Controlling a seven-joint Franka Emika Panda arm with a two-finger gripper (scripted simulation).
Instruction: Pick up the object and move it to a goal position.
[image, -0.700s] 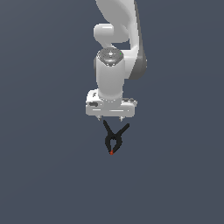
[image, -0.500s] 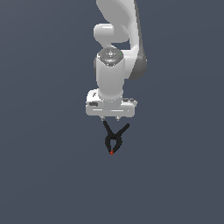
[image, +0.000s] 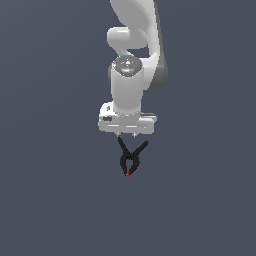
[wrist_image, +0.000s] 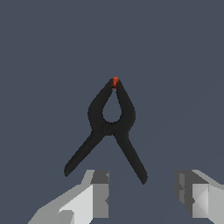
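Nothing else lay on the flat dark grey-blue floor (image: 55, 200) around the clamp, and nothing stood between it and the arm's hand. In the exterior view the white arm (image: 132, 55) hung straight down with its gripper (image: 127, 135) directly above the small black spring clamp (image: 131, 157), which lay on the floor just below the hand block, its two handles splayed in a V toward the gripper and its red-orange tip (image: 127, 174) pointing away from it. In the wrist view the clamp (wrist_image: 110, 127) lay flat ahead of the gripper (wrist_image: 142, 194), apart from both fingers; one finger (wrist_image: 99, 194) sat just beside the gap between the two handle ends, the other finger (wrist_image: 186, 194) stood well off to the far side of the nearer handle end, so the clamp lay ahead of the first finger instead of midway between the two. The fingers were only partly open with the end of one handle showing between them, touching nothing. The red tip (wrist_image: 114, 82) was the part of the clamp farthest from the fingers. No brand, label or writing could be read on the clamp or the arm.
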